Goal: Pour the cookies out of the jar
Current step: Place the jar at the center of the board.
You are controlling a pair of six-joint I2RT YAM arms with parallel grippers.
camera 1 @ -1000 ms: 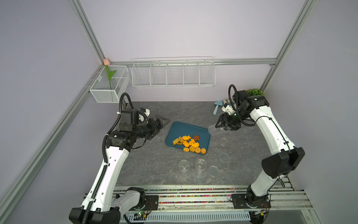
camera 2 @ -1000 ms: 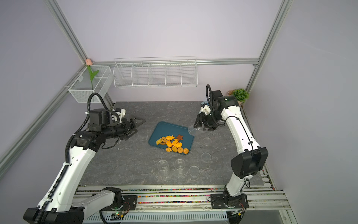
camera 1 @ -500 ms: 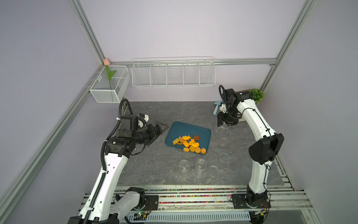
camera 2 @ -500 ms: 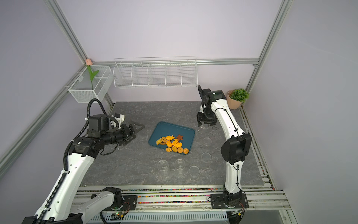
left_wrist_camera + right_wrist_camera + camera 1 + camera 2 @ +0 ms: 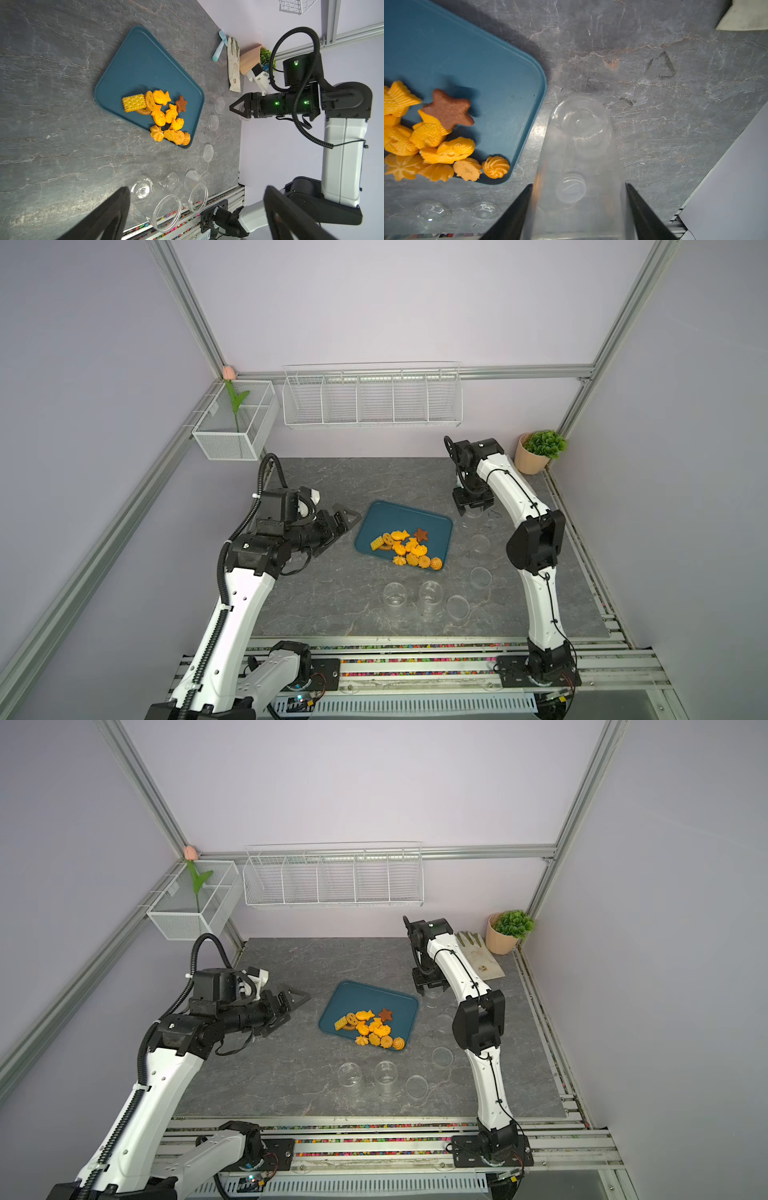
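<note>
The cookies (image 5: 405,548) (image 5: 370,1028) lie heaped on a teal tray (image 5: 399,517), orange-yellow shapes with one brown star (image 5: 447,109). My right gripper (image 5: 473,508) (image 5: 578,185) is shut on the clear jar (image 5: 579,135), which looks empty and points straight down at the table just off the tray's right edge. I cannot tell whether the jar touches the table. My left gripper (image 5: 345,522) (image 5: 196,188) hovers left of the tray with its jaws wide apart and nothing between them.
Two empty clear jars (image 5: 395,599) (image 5: 430,597) and several loose clear lids (image 5: 480,576) stand in front of and right of the tray. A potted plant (image 5: 536,452), a glove (image 5: 478,961) and a blue spatula (image 5: 219,45) are at the back right. Wire baskets (image 5: 372,398) hang on the wall.
My right arm has swung the jar from tilted at the tray's edge to pointing straight down beside it. The left gripper has drawn back slightly.
</note>
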